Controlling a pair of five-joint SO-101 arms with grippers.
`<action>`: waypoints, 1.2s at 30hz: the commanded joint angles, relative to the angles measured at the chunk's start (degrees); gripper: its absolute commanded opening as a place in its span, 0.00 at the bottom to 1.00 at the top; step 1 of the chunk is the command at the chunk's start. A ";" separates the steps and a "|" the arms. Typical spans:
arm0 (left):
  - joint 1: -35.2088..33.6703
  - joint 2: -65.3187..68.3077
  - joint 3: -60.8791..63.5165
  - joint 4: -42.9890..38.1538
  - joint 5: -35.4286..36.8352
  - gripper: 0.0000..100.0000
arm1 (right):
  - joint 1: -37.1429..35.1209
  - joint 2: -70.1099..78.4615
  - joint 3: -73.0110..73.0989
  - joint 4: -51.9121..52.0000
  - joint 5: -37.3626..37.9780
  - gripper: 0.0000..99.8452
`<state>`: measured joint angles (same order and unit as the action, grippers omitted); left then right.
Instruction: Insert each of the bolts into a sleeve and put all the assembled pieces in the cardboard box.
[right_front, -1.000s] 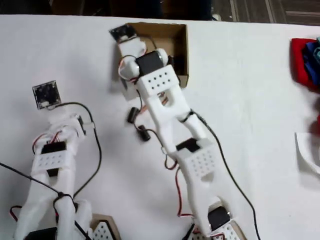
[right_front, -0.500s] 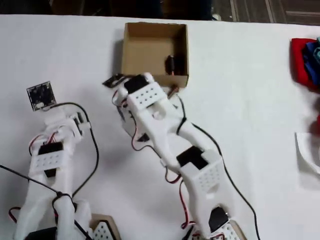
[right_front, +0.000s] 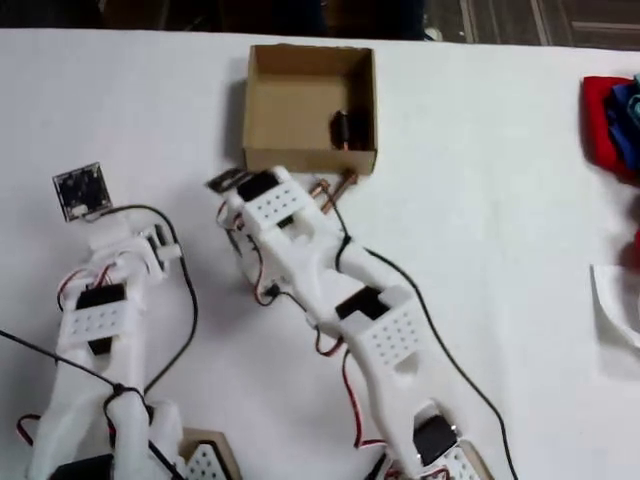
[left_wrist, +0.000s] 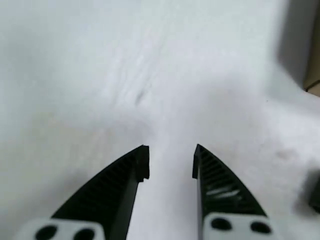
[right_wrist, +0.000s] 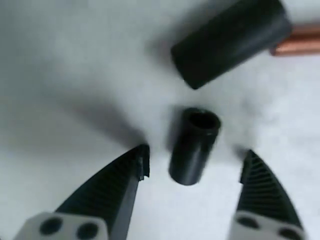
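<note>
The cardboard box (right_front: 300, 100) stands at the back of the white table, with one dark assembled piece (right_front: 340, 128) by its right wall. Copper bolts (right_front: 337, 187) lie just in front of the box. My right gripper (right_wrist: 195, 160) is open, low over the table, with a short black sleeve (right_wrist: 195, 145) between its fingers, not gripped. Just beyond lies a second black sleeve (right_wrist: 230, 42) with a copper bolt (right_wrist: 300, 42) at its end. The right arm (right_front: 290, 225) covers these sleeves from above. My left gripper (left_wrist: 170, 162) is open over bare table, holding nothing.
Red and blue cloth (right_front: 610, 115) and a white object (right_front: 615, 300) sit at the right edge. Black and red cables (right_front: 190, 300) trail between the arms. The left arm (right_front: 100, 300) stands at the left front. A box corner (left_wrist: 312, 85) shows beside the left gripper.
The right arm has pulled back out of the box and down over the sleeves in front of it, leaving an assembled piece inside. The left arm shifted slightly left.
</note>
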<state>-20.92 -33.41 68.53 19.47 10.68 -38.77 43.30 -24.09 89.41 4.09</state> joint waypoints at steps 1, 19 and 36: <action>0.00 -0.18 -2.68 -0.97 0.53 0.17 | 3.03 0.40 -2.29 -0.22 -0.79 0.20; 0.00 -0.18 -2.59 -0.97 0.53 0.17 | 1.36 0.31 -8.97 4.79 4.22 0.18; 0.09 -0.18 -2.59 -0.97 0.53 0.17 | 0.57 0.92 -10.64 5.67 4.40 0.18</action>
<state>-20.84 -33.41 68.53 19.47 10.68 -37.80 44.53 -34.73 95.21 8.04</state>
